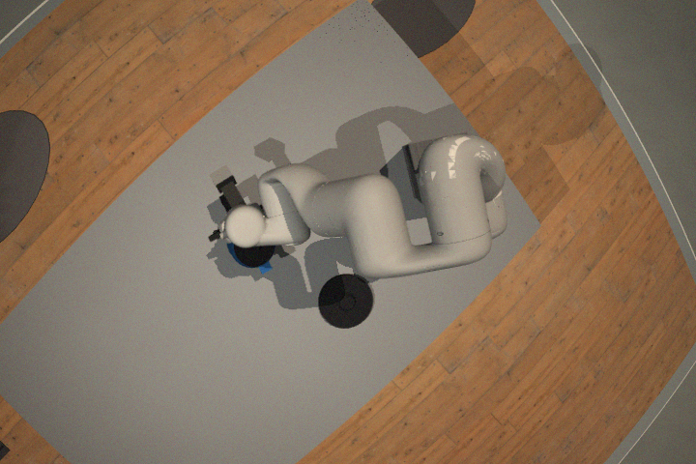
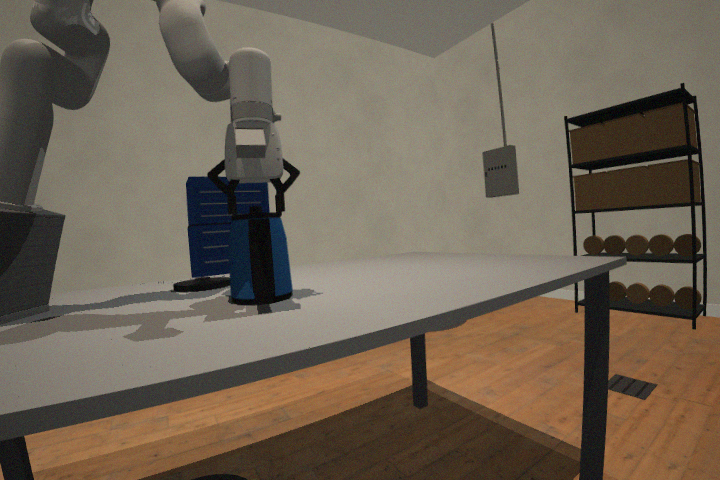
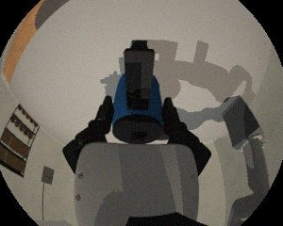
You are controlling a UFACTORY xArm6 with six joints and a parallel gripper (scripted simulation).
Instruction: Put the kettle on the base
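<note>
A blue kettle (image 2: 259, 257) with a black handle bar facing the camera stands upright on the grey table. In the overhead view (image 1: 250, 257) the arm mostly hides it. In the wrist view the kettle (image 3: 138, 97) shows from above, between the fingers. My gripper (image 2: 254, 212) points straight down right over the kettle's top, open, with a fingertip on either side of the lid and handle top. I cannot tell whether the fingers touch it. The round black base (image 1: 345, 301) lies flat on the table apart from the kettle; it also shows behind the kettle in the side view (image 2: 201, 283).
The arm's grey mounting block (image 2: 12, 260) stands at the table's left end. A blue cabinet (image 2: 213, 232) stands behind the table. A black shelf rack (image 2: 635, 203) with boxes is on the floor at the right.
</note>
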